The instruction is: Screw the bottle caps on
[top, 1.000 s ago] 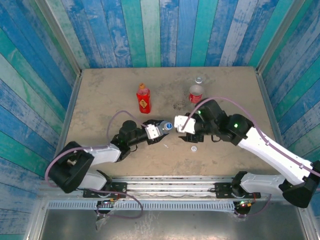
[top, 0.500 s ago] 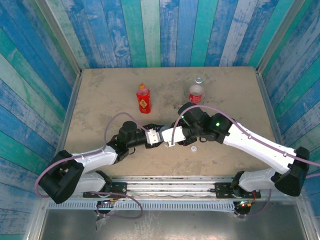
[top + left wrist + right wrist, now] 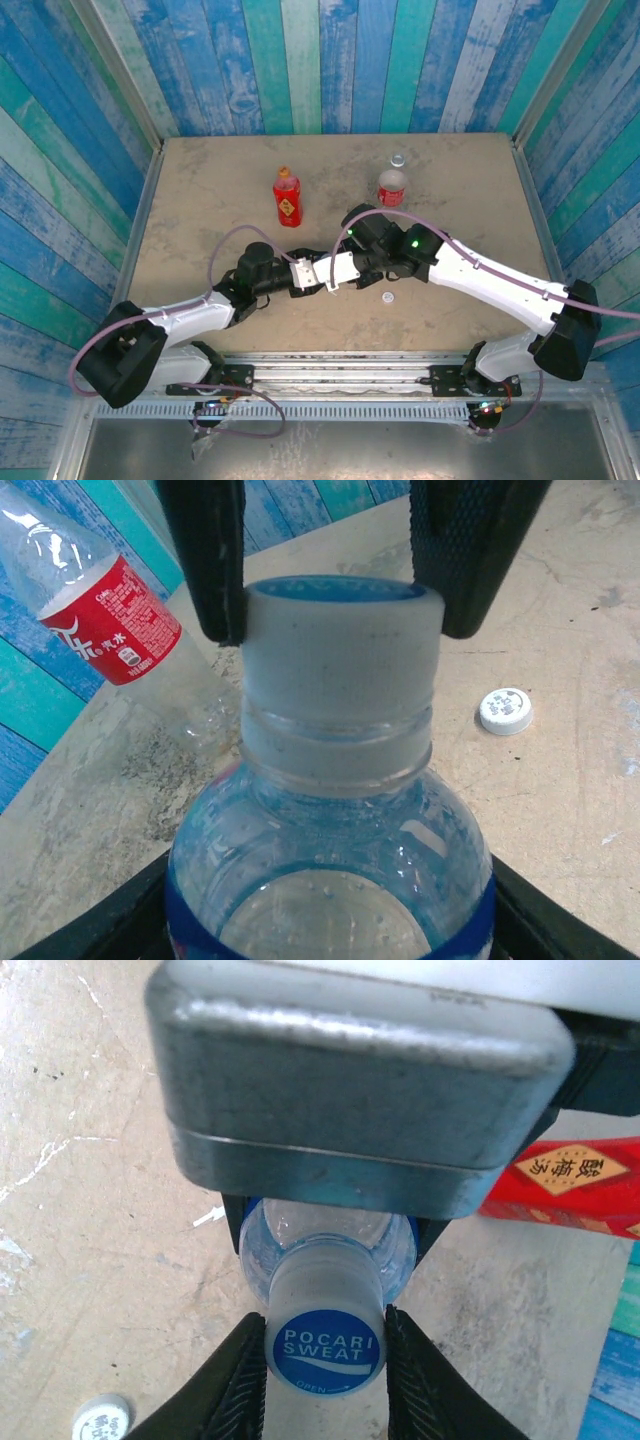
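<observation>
Table [image 3: 190, 190]: tan, mottled surface. Standing on it toward the far side are a red bottle [image 3: 287, 198] and, to its right, a clear red-labelled bottle [image 3: 391, 186]. A white cap [image 3: 387, 297] lies nearer, well apart from both.

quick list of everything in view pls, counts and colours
red bottle: 1, red with yellow mark, standing far centre-left
orange cap: 1, orange-brown, on the red bottle
red-label bottle: 1, clear, standing right of the red bottle
blue-label bottle: 1, clear, held between the arms
blue cap: 1, blue top, on the blue-label bottle's neck
white cap: 1, white, loose on the table
table: 1, tan, under everything
walls: 3, blue-green planks, around the table
left end effector: 1, black, shut on the blue-label bottle
right end effector: 1, black, shut on the blue cap
</observation>
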Robot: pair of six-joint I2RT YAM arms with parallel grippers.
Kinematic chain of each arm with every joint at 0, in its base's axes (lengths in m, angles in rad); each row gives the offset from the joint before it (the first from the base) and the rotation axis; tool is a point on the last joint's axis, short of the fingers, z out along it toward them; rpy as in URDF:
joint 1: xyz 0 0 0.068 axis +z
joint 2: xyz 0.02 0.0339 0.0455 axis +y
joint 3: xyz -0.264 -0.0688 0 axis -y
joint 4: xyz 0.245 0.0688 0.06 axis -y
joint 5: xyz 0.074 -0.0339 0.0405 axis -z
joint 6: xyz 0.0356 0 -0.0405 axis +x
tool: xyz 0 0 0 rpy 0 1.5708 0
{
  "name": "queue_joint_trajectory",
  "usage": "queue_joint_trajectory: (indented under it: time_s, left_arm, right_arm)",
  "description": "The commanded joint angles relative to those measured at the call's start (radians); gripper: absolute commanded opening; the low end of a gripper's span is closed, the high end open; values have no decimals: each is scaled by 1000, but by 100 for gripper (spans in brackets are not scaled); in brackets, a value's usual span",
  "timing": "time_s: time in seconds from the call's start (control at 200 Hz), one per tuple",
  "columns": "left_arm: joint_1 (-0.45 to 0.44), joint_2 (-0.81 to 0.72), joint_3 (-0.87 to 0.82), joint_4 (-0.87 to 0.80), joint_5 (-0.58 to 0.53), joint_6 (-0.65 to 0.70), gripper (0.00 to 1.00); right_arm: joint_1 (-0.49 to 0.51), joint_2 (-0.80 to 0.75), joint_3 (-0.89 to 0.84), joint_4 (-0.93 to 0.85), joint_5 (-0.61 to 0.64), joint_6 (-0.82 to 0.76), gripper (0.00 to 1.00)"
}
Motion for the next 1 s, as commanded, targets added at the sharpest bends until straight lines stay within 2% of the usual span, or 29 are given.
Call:
queue_joint_trajectory:
  time_s: [0.0,0.095,0.175,0.265,0.33,0.395,0.451,0.496,0.561,0.621,0.746,0.781,0.831,0.926,0.996]
  left_arm:
    - [-7,-38,23,12,23,-5,54]
    - [-7,-37,21,33,-6,-18,54]
    - [-8,-37,14,84,-46,-28,54]
    - [-8,-32,6,158,-95,-35,53]
    - [-12,-20,1,202,-140,-28,53]
    - [-14,-8,2,220,-180,-7,53]
    - [-19,0,4,225,-203,10,53]
    - [-20,4,5,225,-210,21,53]
    - [-20,6,12,201,-211,32,53]
    - [-23,0,12,181,-200,35,53]
    - [-22,-4,14,132,-157,42,53]
    - [-22,-7,14,120,-145,47,53]
    - [-21,-13,11,105,-129,47,53]
    - [-21,-29,11,67,-104,58,54]
    - [-22,-36,11,51,-90,64,55]
  right_arm:
    - [6,6,15,13,6,10,24]
    - [6,4,10,14,-10,54,19]
    - [5,-2,-10,61,-5,217,11]
    - [5,-1,-31,164,119,642,11]
    - [6,18,-17,174,132,947,8]
    - [8,32,-2,152,182,1345,5]
    - [7,39,-19,163,147,1601,3]
    - [6,41,-31,188,96,1670,5]
    - [7,36,-16,163,130,1629,9]
    - [3,21,-17,139,178,1543,17]
    - [-3,-27,-44,147,121,1177,52]
    - [-3,-42,-49,136,99,1065,59]
    - [-3,-64,-56,118,94,931,63]
    - [-3,-103,-64,106,117,698,64]
    - [-3,-126,-70,80,52,514,63]
